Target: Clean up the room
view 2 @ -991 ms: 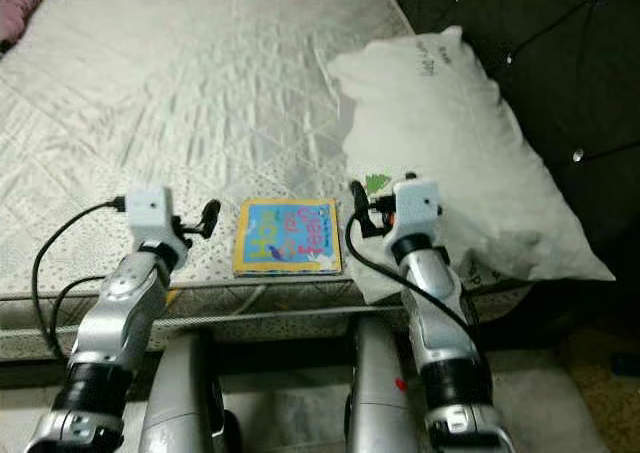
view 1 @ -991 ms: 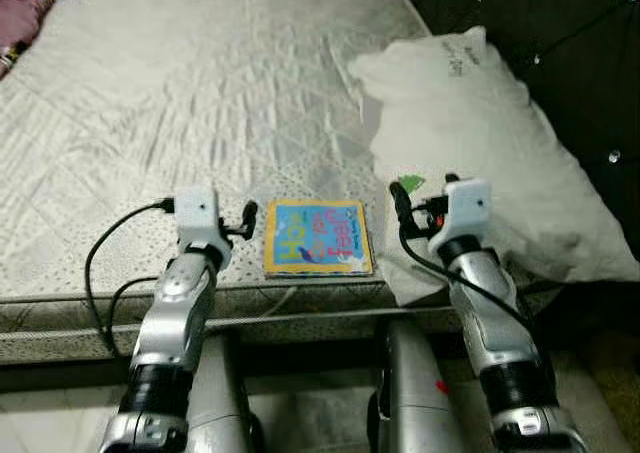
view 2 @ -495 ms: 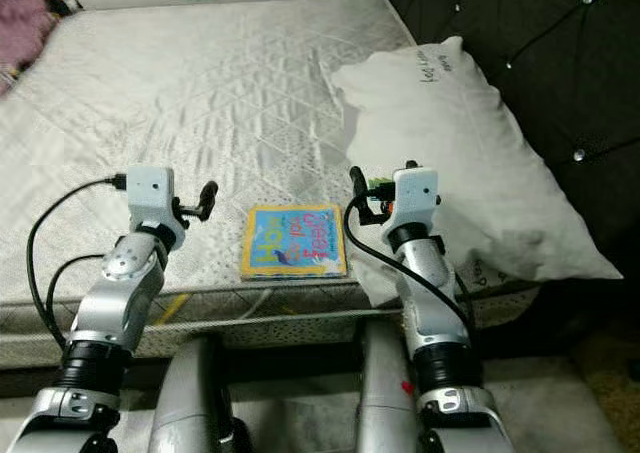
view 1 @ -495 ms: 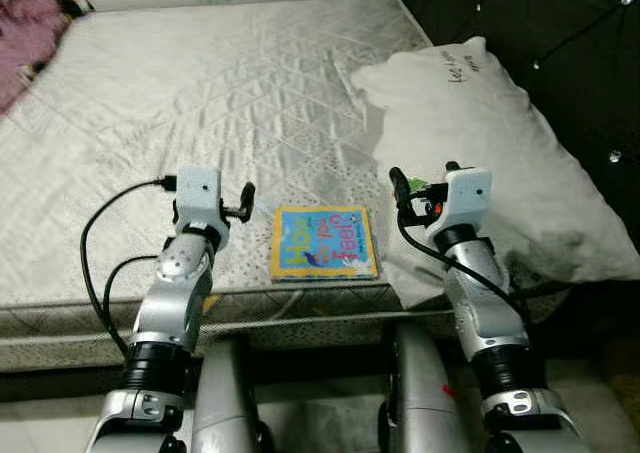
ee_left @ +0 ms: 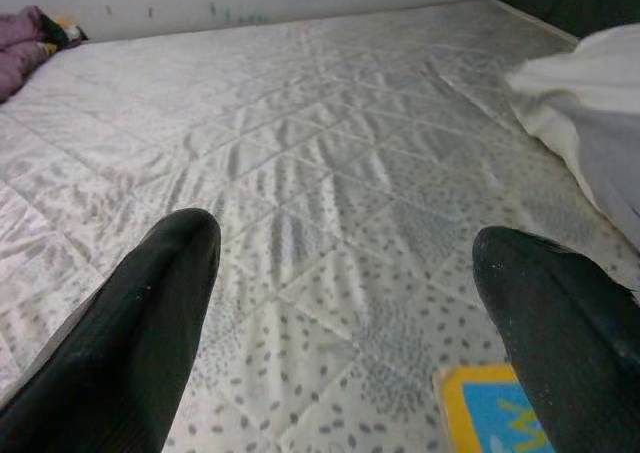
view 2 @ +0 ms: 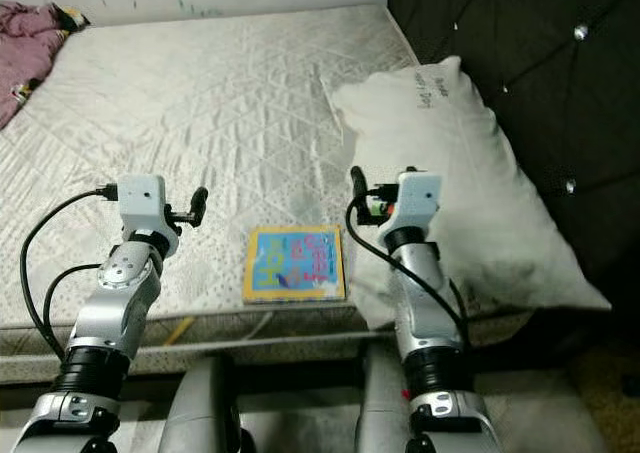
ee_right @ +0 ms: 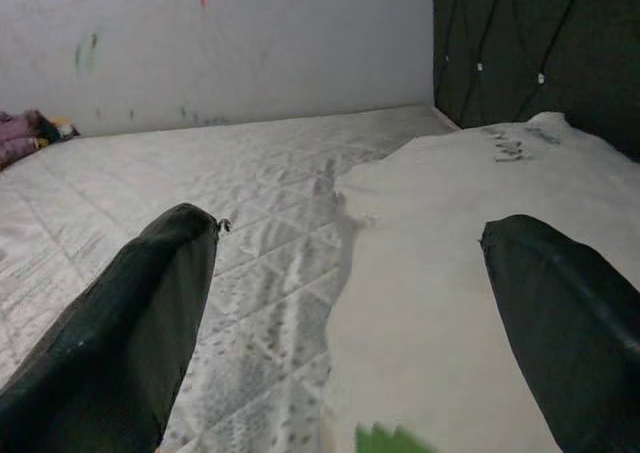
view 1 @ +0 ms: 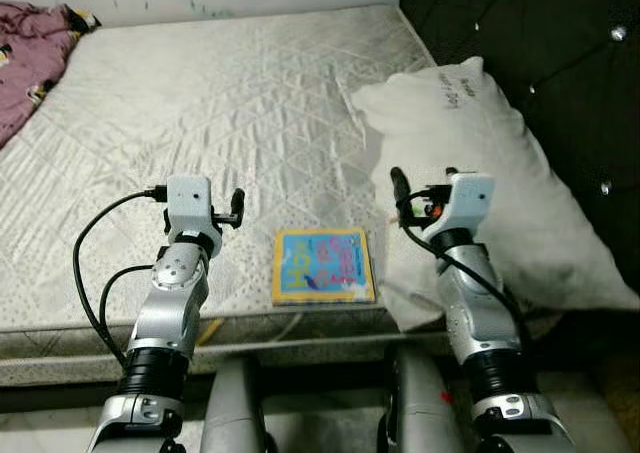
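**Above the mattress edge, two parted grippers flank a book**

Over the near edge of the bed, the left gripper (view 1: 236,205) hangs with its two black fingers (ee_left: 150,333) spread wide apart and nothing between them. Their surface looks matte and finely ribbed, and the tips are rounded. The right gripper (view 1: 397,185) is held at a similar height, just above the near corner of the pillow (view 1: 480,163); its fingers (ee_right: 140,313) are also well apart and grip nothing.

Between the two grippers, touching neither, a thin square book (view 1: 323,265) lies flat on the mattress (view 1: 230,103), near its front edge. The cover is bright blue with a yellow border and coloured letters. Its right side lies just beside the pillow.

The mattress is bare, pale grey and quilted in a diamond pattern with small dark speckles; the cloth has a light shine and soft wrinkles. The pillow is white, plump and somewhat creased, with small dark writing near its far end. Beside it stands a black tufted headboard (view 1: 540,53) with shiny buttons. A purple crumpled cloth (view 1: 30,33) lies on the far left corner of the mattress.
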{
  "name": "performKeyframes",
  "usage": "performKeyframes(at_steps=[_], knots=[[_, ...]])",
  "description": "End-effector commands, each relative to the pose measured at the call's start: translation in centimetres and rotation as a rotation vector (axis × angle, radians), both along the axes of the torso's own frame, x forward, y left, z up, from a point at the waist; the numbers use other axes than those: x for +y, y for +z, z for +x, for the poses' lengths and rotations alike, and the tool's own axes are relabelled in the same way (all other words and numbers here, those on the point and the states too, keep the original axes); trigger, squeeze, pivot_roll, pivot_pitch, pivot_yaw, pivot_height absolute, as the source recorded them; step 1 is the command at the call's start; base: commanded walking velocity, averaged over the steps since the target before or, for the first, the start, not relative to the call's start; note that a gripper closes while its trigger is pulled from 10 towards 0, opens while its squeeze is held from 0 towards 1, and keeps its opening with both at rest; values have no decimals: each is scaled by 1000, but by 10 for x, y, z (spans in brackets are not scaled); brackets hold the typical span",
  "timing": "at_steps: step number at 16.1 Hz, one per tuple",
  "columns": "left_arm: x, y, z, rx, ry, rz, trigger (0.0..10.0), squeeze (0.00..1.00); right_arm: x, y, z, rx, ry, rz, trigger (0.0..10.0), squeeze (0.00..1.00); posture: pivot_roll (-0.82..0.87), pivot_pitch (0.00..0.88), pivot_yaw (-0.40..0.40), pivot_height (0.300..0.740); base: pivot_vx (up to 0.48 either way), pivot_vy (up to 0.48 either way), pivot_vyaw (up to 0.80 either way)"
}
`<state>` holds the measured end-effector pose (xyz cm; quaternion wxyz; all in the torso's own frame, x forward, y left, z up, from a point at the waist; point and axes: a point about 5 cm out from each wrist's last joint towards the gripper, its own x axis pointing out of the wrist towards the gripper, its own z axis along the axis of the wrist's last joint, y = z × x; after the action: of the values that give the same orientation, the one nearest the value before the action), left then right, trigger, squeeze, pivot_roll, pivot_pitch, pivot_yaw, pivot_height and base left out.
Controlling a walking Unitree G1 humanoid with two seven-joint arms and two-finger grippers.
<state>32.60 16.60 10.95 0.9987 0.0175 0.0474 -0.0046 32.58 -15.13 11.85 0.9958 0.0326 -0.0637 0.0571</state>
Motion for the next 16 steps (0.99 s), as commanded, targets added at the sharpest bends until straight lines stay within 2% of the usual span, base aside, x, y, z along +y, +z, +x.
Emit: performKeyframes(at_steps=[1, 3, 6, 10, 12, 14, 16], knots=[[4, 1, 1, -2, 21, 8, 10000, 0, 3, 2, -1, -13, 16, -9, 10000, 0, -46, 0, 50, 681, 0, 0, 0], [3, -2, 2, 4, 10, 12, 10000, 0, -3, -1, -2, -4, -3, -19, 10000, 0, -57, 0, 50, 714, 0, 0, 0], [0, 1, 2, -14, -9, -2, 10000, 0, -2, -2, -5, -4, -3, -24, 10000, 0, -64, 0, 52, 740, 0, 0, 0], [-2, 7, 7, -58, 12, 33, 10000, 0, -3, -3, -7, 5, -12, -15, 10000, 0, -66, 0, 50, 740, 0, 0, 0], [-2, 7, 7, -59, 13, 12, 10000, 0, -3, -3, -6, 5, -16, -17, 10000, 0, -63, 0, 46, 740, 0, 0, 0], [5, 3, 7, -39, 84, -16, 10000, 0, -5, -2, -5, 8, -33, -31, 10000, 0, -64, 0, 40, 740, 0, 0, 0], [0, 2, 7, -43, 51, -39, 10000, 0, -6, -1, -5, 8, -36, -33, 10000, 0, -68, 0, 39, 740, 0, 0, 0]])
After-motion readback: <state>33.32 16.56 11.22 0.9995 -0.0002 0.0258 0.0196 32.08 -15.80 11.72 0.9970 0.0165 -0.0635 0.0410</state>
